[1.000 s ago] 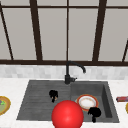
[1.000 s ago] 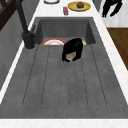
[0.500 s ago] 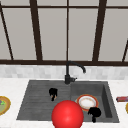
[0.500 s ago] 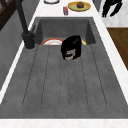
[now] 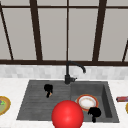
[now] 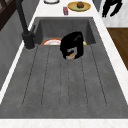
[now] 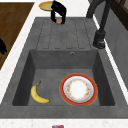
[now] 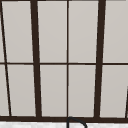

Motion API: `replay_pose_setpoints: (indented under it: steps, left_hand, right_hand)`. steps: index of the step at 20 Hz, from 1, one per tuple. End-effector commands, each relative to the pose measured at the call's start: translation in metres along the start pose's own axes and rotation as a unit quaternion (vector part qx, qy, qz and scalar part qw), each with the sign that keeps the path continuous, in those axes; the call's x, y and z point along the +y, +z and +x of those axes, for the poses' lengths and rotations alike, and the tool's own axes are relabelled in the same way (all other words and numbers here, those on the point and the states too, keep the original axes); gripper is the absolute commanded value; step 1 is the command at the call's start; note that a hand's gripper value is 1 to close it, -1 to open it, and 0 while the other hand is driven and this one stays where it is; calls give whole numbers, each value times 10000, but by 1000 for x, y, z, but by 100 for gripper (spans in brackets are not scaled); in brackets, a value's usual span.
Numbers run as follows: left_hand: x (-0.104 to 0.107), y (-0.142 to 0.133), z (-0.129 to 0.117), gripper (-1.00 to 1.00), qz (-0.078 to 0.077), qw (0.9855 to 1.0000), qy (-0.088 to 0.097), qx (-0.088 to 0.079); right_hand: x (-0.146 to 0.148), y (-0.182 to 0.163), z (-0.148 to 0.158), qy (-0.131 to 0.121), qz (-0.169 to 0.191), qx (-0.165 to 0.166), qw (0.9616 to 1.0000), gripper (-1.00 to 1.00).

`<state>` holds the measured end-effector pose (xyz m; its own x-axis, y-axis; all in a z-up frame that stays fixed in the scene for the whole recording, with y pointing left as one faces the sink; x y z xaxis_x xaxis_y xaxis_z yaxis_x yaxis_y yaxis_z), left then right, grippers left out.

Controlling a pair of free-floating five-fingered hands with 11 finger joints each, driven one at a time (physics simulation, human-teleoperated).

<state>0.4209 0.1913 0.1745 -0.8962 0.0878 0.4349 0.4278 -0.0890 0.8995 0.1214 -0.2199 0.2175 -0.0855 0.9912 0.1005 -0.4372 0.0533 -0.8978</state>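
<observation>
Nearest the front camera floats a red ball [image 5: 67, 115], not at the sink but close to the camera, hiding part of the rim of the basin. Just right of it the right hand [image 5: 94, 113] hangs in front of the counter, fingers pointing down; I cannot tell how far they are open. Below and behind it, on the basin floor, lies a red-rimmed plate [image 7: 78, 89] with a white centre, flat, and to its side a banana [image 7: 38, 94], well apart from the plate, its long axis running roughly left to right along the basin, curved, its stem end toward the drainboard. Farther back, over the ribbed drainboard [image 6: 62, 82], the left hand [image 6: 72, 45] hovers with its fingers curled down around a small orange object [image 6: 71, 54], which shows just under the fingertips; its shape and long axis are too small to tell. Behind stands the black faucet [image 5: 68, 72], its spout arching right. On the counter lie a yellow plate [image 5: 3, 105] at left and a red can [image 5: 122, 99] at right.
</observation>
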Motion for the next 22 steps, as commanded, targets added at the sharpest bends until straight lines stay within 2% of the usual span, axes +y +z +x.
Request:
replay_pose_setpoints:
  steps: [1,4,8,14,22]
  left_hand:
    - [7,22,9,100,84,9998,80,154]
    - [4,37,16,100,171,9995,5,270]
    - [-3,56,26,100,297,9991,30,287]
    - [-8,78,36,100,367,9985,27,415]
    - [-10,107,52,100,361,9986,125,373]
  right_hand:
    - [0,0,0,0,0,0,10000,0]
    - [0,0,0,0,0,0,10000,0]
    - [0,0,0,0,0,0,10000,0]
    - [0,0,0,0,0,0,10000,0]
    - [0,0,0,0,0,0,10000,0]
